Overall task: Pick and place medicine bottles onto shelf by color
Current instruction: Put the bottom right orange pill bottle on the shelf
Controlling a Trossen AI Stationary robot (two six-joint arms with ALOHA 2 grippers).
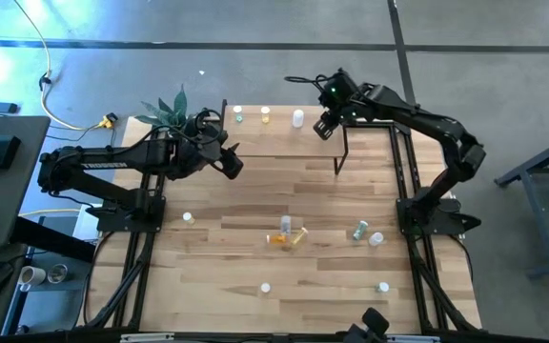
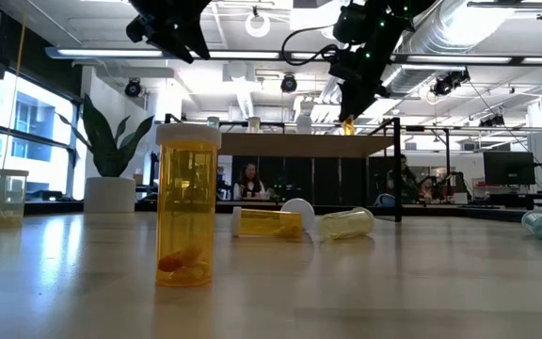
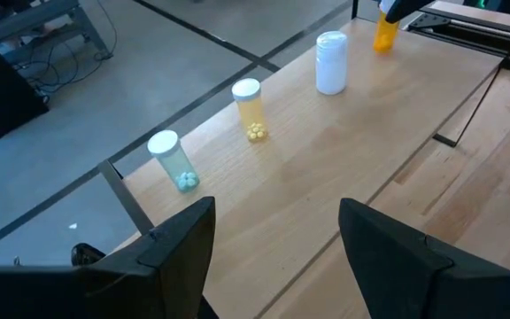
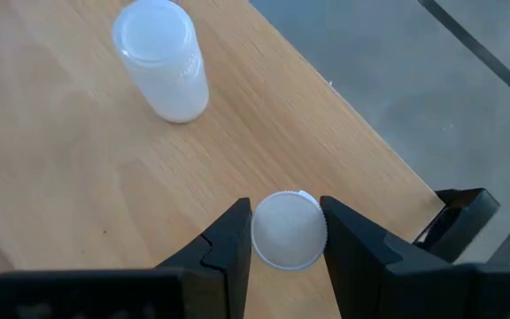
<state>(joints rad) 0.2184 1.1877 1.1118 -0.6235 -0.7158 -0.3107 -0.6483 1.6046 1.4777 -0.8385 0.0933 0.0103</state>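
Right gripper [image 4: 286, 232] is clamping an orange bottle [image 3: 385, 32] by its pale cap, bottle hanging upright with its long axis vertical, over the shelf [image 1: 284, 143] near the right end. In the right wrist view the cap is sitting squarely between the two fingers, with shelf wood directly beneath and the shelf's far edge and end just beside it.

The relation that matters: the white bottle [image 4: 162, 60] is standing just beside, along the shelf toward the left arm. Judging the next move to be a straight lowering, keeping the axis plumb, with little margin to the shelf edge.

Yellow bottle [image 3: 251, 110] and green bottle [image 3: 174, 159] are standing farther along the same row.

Left gripper [image 3: 277, 244] is hovering with jaws spread and empty over the shelf's left end. More bottles are lying scattered on the tabletop [image 1: 255, 205].
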